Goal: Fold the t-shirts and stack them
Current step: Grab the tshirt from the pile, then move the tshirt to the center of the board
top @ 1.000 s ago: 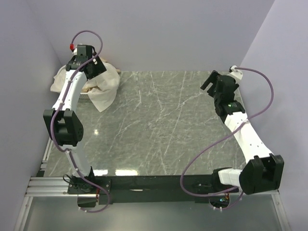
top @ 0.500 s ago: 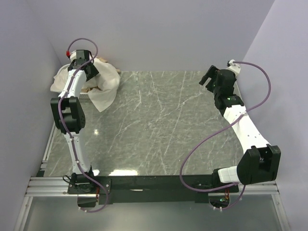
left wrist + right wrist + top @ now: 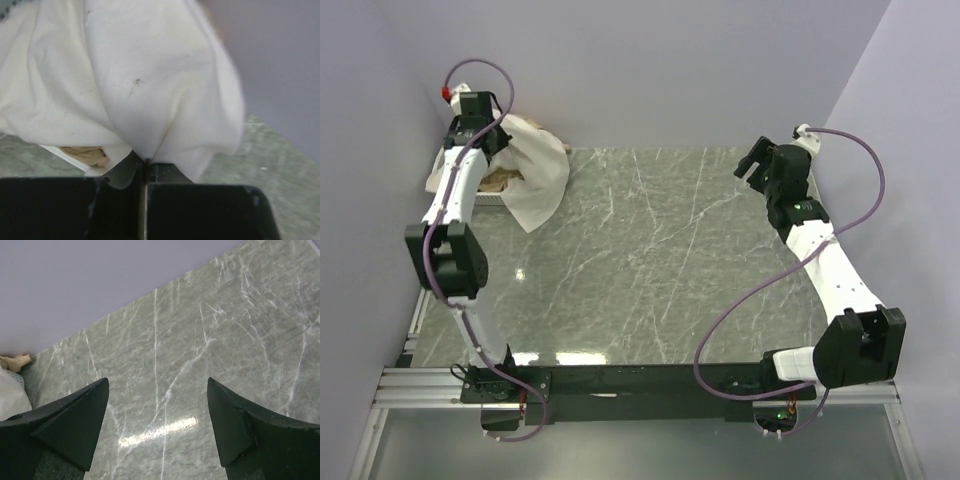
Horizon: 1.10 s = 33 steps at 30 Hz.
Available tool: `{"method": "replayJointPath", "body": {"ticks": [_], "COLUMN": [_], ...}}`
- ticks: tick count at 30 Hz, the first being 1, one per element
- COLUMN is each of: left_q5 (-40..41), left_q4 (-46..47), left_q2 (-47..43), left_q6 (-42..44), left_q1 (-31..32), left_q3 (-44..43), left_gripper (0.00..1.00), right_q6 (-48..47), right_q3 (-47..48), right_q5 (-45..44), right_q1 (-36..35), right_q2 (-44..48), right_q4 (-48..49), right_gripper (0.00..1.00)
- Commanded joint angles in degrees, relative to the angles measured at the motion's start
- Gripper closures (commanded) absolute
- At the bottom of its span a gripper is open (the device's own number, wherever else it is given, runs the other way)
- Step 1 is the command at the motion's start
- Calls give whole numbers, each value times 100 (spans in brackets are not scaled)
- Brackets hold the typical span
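Note:
A large cream-white t-shirt (image 3: 535,172) hangs bunched in the far left corner, trailing down onto the marble table (image 3: 660,260). My left gripper (image 3: 480,130) is raised above it and shut on a pinch of its cloth (image 3: 150,100); in the left wrist view the jaws (image 3: 145,162) meet with the fabric gathered between them. A tan-beige t-shirt (image 3: 505,180) shows under the white one, also as a tan fold (image 3: 85,156). My right gripper (image 3: 752,165) hovers at the far right, open and holding nothing (image 3: 157,383).
A white laundry basket (image 3: 492,198) sits in the far left corner, mostly covered by cloth. Lilac walls close in on the left, back and right. A dark rail (image 3: 650,380) with both arm bases runs along the near edge.
My left gripper closed on the cream-white t-shirt and rose toward the back left, pulling the cloth up. The right arm drew back slightly, then held still.

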<state>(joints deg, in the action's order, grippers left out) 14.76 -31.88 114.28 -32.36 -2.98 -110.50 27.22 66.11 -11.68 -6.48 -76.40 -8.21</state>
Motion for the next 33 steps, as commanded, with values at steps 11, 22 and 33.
{"method": "replayJointPath", "body": {"ticks": [11, 22, 33], "left_q5": [-2047, -3224, -2034], "left_q4": [1650, 3143, 1406], "left_q2": [-2727, -2850, -3166], "left_q6": [-1203, -1949, -1687], "left_q1": [587, 1783, 2003], "left_q3": [707, -33, 2022], "left_gripper": [100, 100, 27], "right_q6": [-15, 73, -67], "right_q3": [-211, -721, -1100], "right_q5": [61, -159, -124], "right_q1": [24, 24, 24], "right_q2": [1013, 1961, 2472], "right_q4": [-287, -691, -1271], "right_gripper": [16, 16, 16]}}
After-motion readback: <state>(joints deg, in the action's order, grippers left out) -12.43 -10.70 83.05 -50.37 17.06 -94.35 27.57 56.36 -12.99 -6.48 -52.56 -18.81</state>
